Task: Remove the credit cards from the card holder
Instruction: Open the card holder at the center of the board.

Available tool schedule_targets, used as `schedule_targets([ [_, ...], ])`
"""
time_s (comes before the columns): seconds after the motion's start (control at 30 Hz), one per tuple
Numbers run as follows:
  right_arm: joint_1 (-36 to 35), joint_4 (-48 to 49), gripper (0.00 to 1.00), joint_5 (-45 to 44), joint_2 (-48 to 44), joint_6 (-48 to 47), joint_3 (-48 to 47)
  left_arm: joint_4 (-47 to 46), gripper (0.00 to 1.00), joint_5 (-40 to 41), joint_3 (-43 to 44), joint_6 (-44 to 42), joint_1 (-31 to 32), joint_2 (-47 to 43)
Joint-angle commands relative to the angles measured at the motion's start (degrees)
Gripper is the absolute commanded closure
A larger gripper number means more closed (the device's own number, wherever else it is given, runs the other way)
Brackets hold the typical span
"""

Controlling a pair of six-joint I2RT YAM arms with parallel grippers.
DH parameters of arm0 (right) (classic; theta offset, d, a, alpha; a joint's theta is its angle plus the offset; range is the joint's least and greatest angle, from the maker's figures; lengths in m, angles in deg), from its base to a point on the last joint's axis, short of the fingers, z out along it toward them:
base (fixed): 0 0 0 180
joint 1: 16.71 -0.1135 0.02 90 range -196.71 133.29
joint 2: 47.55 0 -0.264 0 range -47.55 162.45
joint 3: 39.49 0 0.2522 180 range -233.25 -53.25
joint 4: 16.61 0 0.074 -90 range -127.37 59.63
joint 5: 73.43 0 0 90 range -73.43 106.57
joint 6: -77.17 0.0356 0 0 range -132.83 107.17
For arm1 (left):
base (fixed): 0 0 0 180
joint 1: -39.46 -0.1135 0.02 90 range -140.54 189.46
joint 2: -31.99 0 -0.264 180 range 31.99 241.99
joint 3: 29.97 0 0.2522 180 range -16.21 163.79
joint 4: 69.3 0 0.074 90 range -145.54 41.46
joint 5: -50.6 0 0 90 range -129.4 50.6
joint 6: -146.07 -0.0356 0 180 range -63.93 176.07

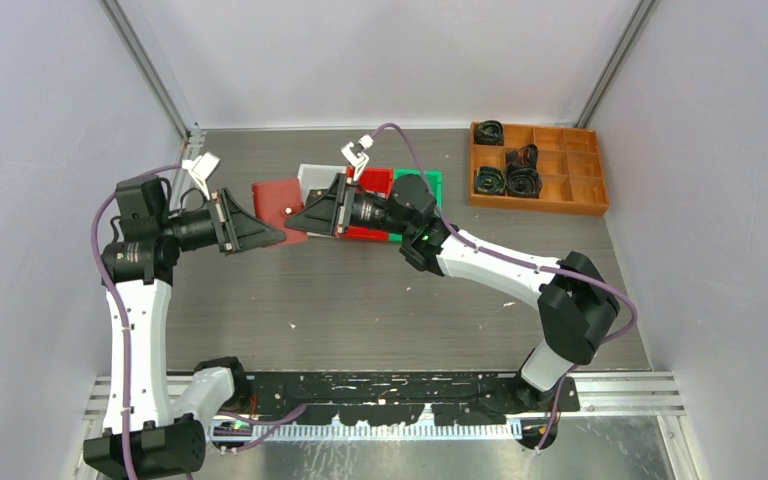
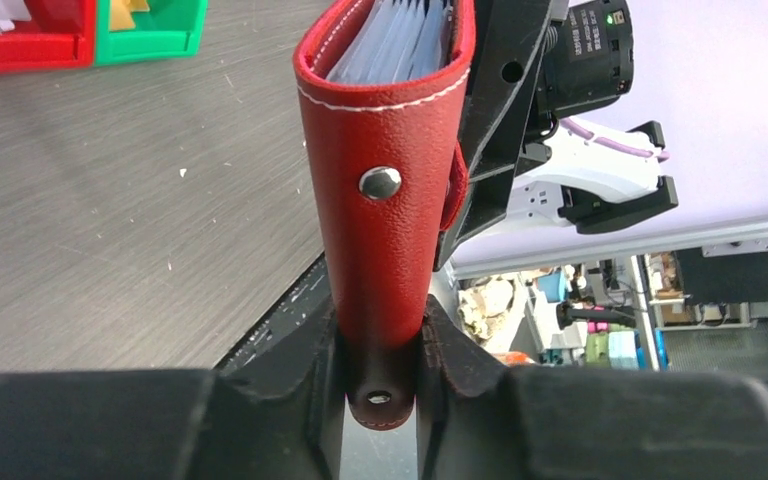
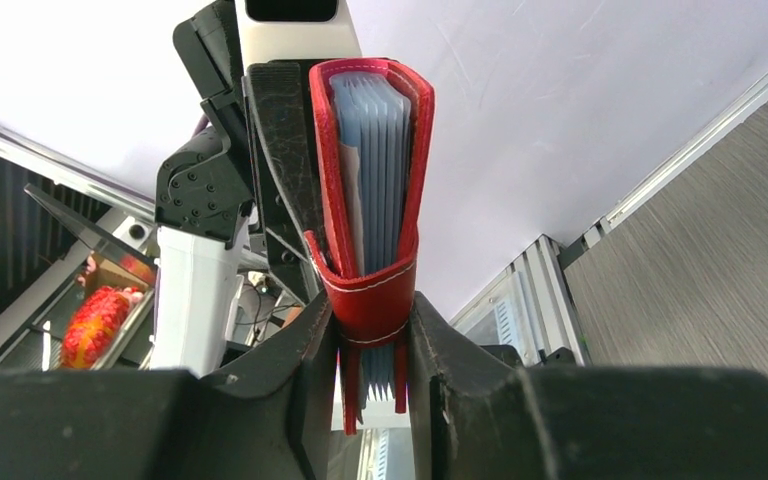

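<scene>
Holding the card holder (image 1: 275,203) clear of the table (image 1: 360,300) between the two arms looks meant to brace the folded red cover so it can be spread. The right gripper (image 3: 373,345) is clamped across one end. The left gripper (image 2: 380,365) pinches the bottom end close to the right gripper, below the snap stud (image 2: 380,182). The pale clear sleeves (image 3: 372,150) sit packed together inside the cover, so the credit cards cannot be told apart from them, and none appears to be out yet.
</scene>
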Motion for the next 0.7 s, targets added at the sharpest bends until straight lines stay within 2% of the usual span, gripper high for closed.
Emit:
schedule_targets([
  [0.0,-0.9,1.9,0.51,-1.0,-2.3,-1.4,-1.7,-3.7,0.85,2.3,1.3,-0.6,0.2,-0.2],
  [0.07,-0.4,-6.3,0.21,-5.5,-3.6,-3.9,-2.7,-2.2,0.91,6.0,1.5,-3.2,0.1,-0.1],
  [0.1,-0.4,-16.5,0.11,-10.3,-4.4,-6.7,-4.9,-0.8,0.94,9.0,1.7,-5.1,0.1,-0.1],
  [0.17,-1.4,-36.6,0.06,-20.8,-5.0,-15.5,-11.5,0.9,0.99,15.5,1.6,-9.1,0.1,-0.3],
  [0.23,-3.1,-50.8,0.06,-30.6,-4.5,-19.3,-17.6,1.3,1.0,22.7,0.8,-12.2,0.2,-0.7],
  [0.37,-6.7,-56.6,0.15,-38.6,-3.2,-21.7,-22.2,1.2,1.0,29.2,-1.3,-17.5,0.3,-1.6],
  [0.5,-8.7,-60.1,0.27,-39.6,0.6,-22.7,-27.7,1.7,1.0,31.1,-2.3,-20.6,2.7,-1.4],
  [0.67,-9.9,-64.3,0.36,-39.0,5.5,-22.8,-34.3,0.9,1.0,37.1,-3.4,-21.1,8.6,-1.8],
])
